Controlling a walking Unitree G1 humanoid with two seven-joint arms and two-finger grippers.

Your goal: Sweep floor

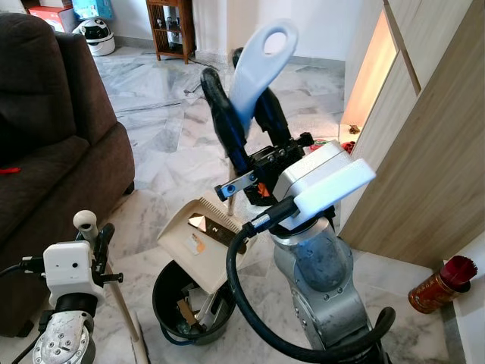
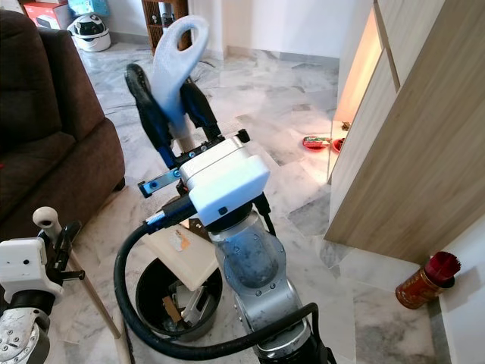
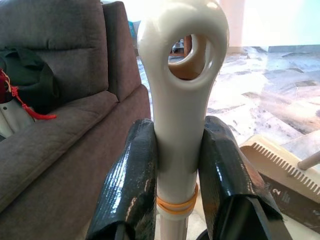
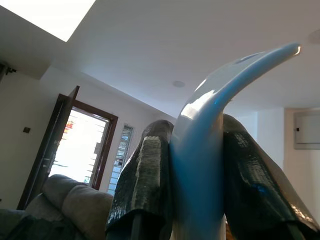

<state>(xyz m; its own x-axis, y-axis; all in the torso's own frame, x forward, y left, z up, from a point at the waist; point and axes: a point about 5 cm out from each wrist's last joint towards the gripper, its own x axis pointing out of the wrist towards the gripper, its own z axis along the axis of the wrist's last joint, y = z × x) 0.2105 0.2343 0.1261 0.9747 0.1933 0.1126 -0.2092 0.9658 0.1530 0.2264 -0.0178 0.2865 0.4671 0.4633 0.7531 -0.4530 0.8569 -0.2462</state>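
The marble floor point(image 1: 174, 129) stretches away toward a wooden shelf unit point(image 1: 170, 26) at the far wall. A brown sofa point(image 1: 53, 144) stands on the robot's left and a tall wooden cabinet point(image 1: 424, 152) on its right, with a red and gold canister point(image 1: 439, 284) on the floor beside the cabinet's base.

Close in front of the robot sits a round black bin point(image 1: 189, 303) with scraps inside. The cream dustpan point(image 1: 201, 239) is tilted over the bin's rim, its toothed edge uppermost.

The right claw point(image 1: 244, 102) is raised high in the middle of the scene, its two black fingers point(image 4: 145, 185) clamped on either side of the dustpan handle point(image 1: 261, 64), a pale blue-white bar with a hanging loop at the top, which rises above the fingertips.

The left claw point(image 3: 175, 170) is low on the robot's left, next to the sofa, gripping the cream broom handle point(image 3: 182, 100) just below its looped end; a yellow rubber band point(image 3: 176, 204) circles the handle between the fingers. The broomstick point(image 1: 121, 303) slants down toward the floor beside the bin.
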